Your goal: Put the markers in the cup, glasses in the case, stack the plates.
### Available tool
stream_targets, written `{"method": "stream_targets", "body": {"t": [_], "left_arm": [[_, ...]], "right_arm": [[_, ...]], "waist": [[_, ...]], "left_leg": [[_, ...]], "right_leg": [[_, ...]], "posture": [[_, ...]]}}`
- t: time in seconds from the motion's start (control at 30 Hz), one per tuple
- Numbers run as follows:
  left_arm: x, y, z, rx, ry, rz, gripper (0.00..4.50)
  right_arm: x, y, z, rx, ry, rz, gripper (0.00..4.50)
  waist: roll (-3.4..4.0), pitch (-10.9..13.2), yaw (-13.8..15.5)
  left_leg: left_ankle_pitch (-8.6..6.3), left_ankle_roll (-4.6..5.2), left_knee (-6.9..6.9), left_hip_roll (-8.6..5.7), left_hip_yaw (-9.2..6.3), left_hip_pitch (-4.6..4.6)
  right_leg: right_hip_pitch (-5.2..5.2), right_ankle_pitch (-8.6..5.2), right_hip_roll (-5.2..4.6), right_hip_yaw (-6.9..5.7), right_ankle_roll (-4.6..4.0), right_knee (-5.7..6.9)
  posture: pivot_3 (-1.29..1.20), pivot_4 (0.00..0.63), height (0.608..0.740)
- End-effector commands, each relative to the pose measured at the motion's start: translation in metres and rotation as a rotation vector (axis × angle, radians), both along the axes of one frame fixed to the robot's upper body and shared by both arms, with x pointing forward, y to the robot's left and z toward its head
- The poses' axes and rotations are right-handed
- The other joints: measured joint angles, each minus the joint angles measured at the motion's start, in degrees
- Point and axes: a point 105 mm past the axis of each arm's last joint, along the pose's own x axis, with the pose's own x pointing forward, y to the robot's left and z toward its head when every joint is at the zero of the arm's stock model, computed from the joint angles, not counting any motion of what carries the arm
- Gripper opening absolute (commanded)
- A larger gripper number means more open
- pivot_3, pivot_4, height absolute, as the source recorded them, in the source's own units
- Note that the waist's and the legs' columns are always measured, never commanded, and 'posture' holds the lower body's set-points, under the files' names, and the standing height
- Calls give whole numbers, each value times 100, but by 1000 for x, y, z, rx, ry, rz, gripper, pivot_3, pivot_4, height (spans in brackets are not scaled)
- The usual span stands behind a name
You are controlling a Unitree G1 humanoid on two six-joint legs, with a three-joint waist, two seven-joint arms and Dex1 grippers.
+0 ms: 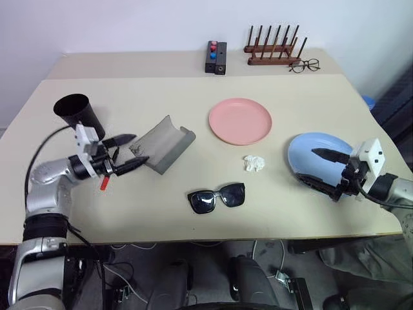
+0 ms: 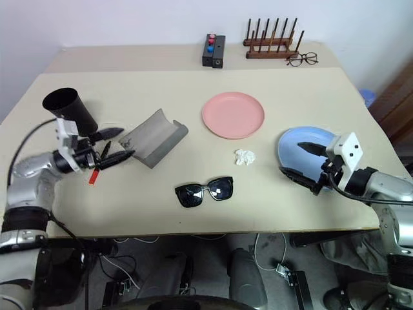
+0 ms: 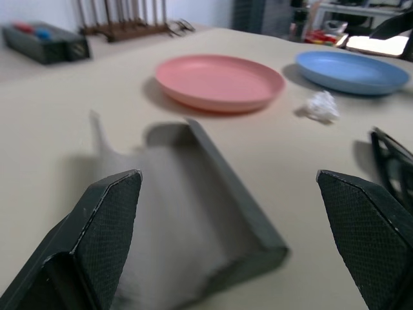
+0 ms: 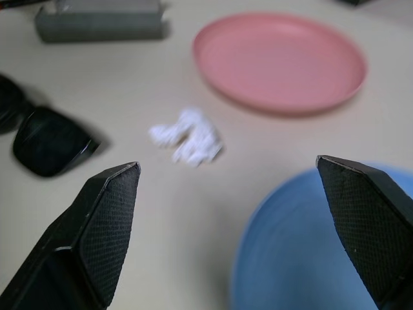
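The markers [image 2: 100, 163] lie on the table [image 2: 193, 84] near its left edge, just in front of the cup [image 2: 70, 108]; a black barrel and a red end show below the left gripper [image 2: 111, 144], partly hidden by it. The cup stands upright, close behind that gripper. The case [image 2: 153, 137] lies open just to the right of the left gripper, its hollow facing up. The left gripper's fingers are spread wide with nothing between them, pointing toward the case.

The glasses [image 2: 204, 191] rest near the front edge, lenses toward the robot, arms folded, well apart from the case. A crumpled white scrap [image 2: 244, 156] lies between the glasses and the pink plate [image 2: 233, 115], which sits near the table's middle. The blue plate [image 2: 303, 155] lies to the right, apart from the pink one. The right gripper [image 2: 306, 161] hovers at the blue plate, fingers released and wide, one above the plate and one at its near rim; whether they touch it I cannot tell.

At the far edge stand a black box [image 2: 213, 51] with red and blue buttons, a wooden peg rack [image 2: 271, 40], and thin-framed spectacles [image 2: 302, 59] beside the rack.
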Motion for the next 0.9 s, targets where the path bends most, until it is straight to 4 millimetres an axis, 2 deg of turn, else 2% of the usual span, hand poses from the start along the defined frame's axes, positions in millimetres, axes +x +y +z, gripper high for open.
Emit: {"method": "stream_targets", "body": {"t": [0.03,0.13,0.23,0.33,0.5,0.6,0.73,0.9], "left_arm": [[0,11,22,29,-85,20,4500],[-3,13,26,29,-87,28,4500],[-5,11,32,34,-90,2,4500],[2,19,35,32,-108,37,4500],[-1,25,38,30,-122,56,4500],[-1,30,47,17,-137,86,4500],[-2,18,60,-29,-177,69,4500],[5,27,73,-43,-198,107,4500]], "right_arm": [[5,7,20,-8,-73,31,4458],[9,11,15,-13,-74,44,4458],[14,14,24,-4,-98,52,4458],[19,17,23,4,-116,49,4458],[26,43,26,41,-155,101,4458],[30,55,25,84,-166,133,4458],[34,60,29,83,-186,172,4458],[38,74,27,93,-214,198,4458]], "waist": [[1,0,0],[2,-1,10],[1,0,27],[1,-1,30],[2,0,-16],[2,0,-13],[1,0,37],[1,0,14]], "left_leg": [[0,0,0,1,0,2],[0,0,-1,2,-1,12],[0,0,-1,0,0,9],[0,0,0,-1,-2,9],[0,0,0,-1,0,9],[0,-1,-1,1,1,9],[0,0,0,-1,-1,8],[1,-1,0,-2,-2,7]], "right_leg": [[0,0,1,0,0,0],[6,0,2,0,0,5],[7,0,-1,0,0,1],[7,0,-1,-1,0,1],[5,0,0,-1,0,1],[3,0,1,1,0,3],[5,0,-2,0,0,1],[5,0,0,-1,0,0]], "posture": [[0,150,740],[0,150,740],[0,150,740],[0,150,740],[0,150,740],[0,150,740],[0,150,740],[0,150,740]]}}
